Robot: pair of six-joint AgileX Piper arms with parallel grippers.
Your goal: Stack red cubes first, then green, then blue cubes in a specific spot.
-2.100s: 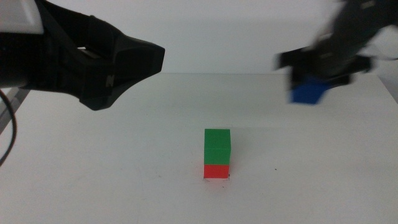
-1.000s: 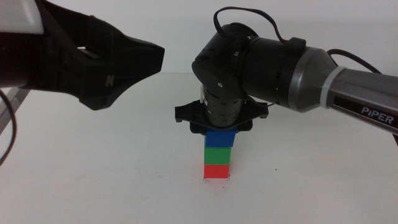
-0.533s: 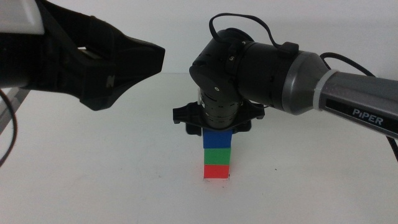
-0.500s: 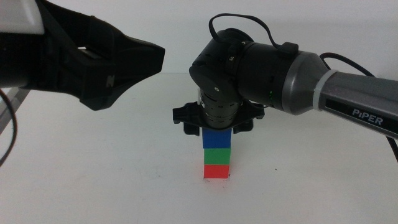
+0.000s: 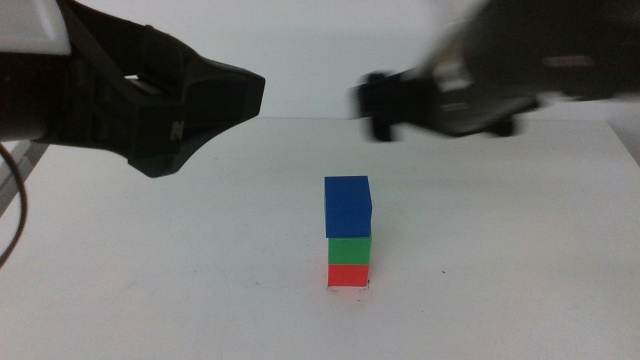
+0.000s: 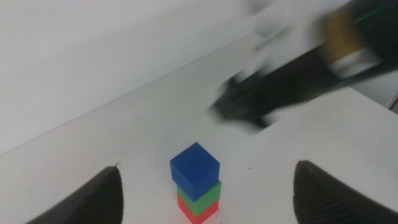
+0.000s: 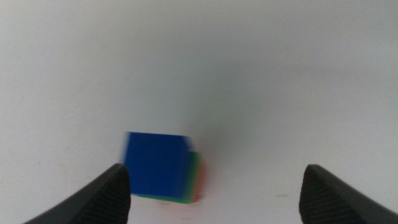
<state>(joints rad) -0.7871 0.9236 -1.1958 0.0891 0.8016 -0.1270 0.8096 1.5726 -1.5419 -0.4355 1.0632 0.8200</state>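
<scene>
Three cubes stacked near the middle of the white table [image 5: 150, 300]: red cube [image 5: 348, 274] at the bottom, green cube [image 5: 349, 250] on it, blue cube [image 5: 348, 207] on top and free of any claw. Blue cube turned slightly against the green one below, a corner overhanging a little in the left wrist view. Stacking order apparently complete.

Right claw [image 7: 214, 180] above and beyond the stack, blurred in the middle view, jaws spread wide with nothing between them. Left claw [image 6: 205, 186] held high to the left of the stack, likewise spread wide and empty.

Probably light, rigid, matte blocks; not slippery, not fragile, but easily knocked. Best taken by two opposite flat side faces, squarely, if any correction is wanted. Tall column on a small footprint, so a nudge near the blue cube likely to topple it.

Bare table on every side of the stack; far table edge well behind it. Ample room overhead for lifting straight up and away.
</scene>
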